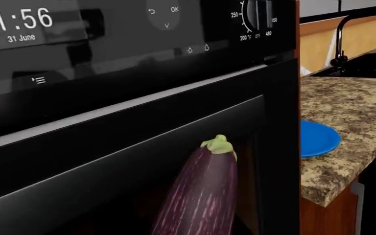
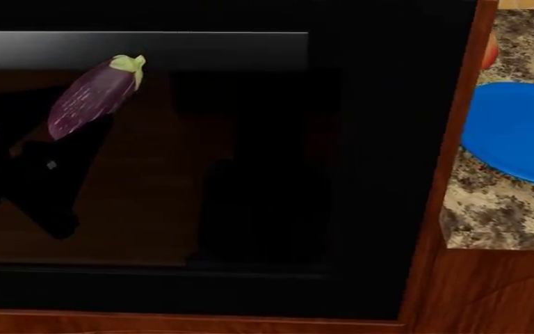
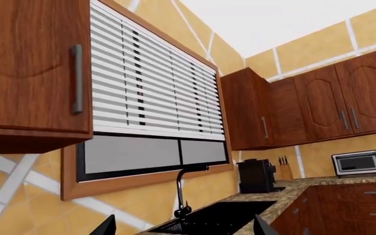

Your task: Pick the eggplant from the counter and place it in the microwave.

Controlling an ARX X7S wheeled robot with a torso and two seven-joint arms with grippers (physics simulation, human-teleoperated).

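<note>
The left end effector [image 2: 39, 156] shows only as a dark shape low at the left of the head view, closed around the lower end of the eggplant [image 2: 91, 97]. The eggplant is lifted clear of the worktop, tilted, its pale green cap uppermost, right in front of a tall black built-in oven [image 1: 135, 112]. In the left wrist view its purple body stands before the oven's dark glass door, under a panel showing a clock and a dial.

The right end effector [image 3: 184, 226] is raised high; only two dark fingertips [image 3: 104, 227] peek in, set wide apart with nothing between them. Beyond them are a black sink [image 3: 217, 215] and tap, a blind-covered window, wooden cabinets and a small microwave [image 3: 361, 162] on the far worktop.

Right of the oven, the speckled worktop [image 2: 503, 209] carries a round blue plate [image 2: 517, 132] near its front edge.
</note>
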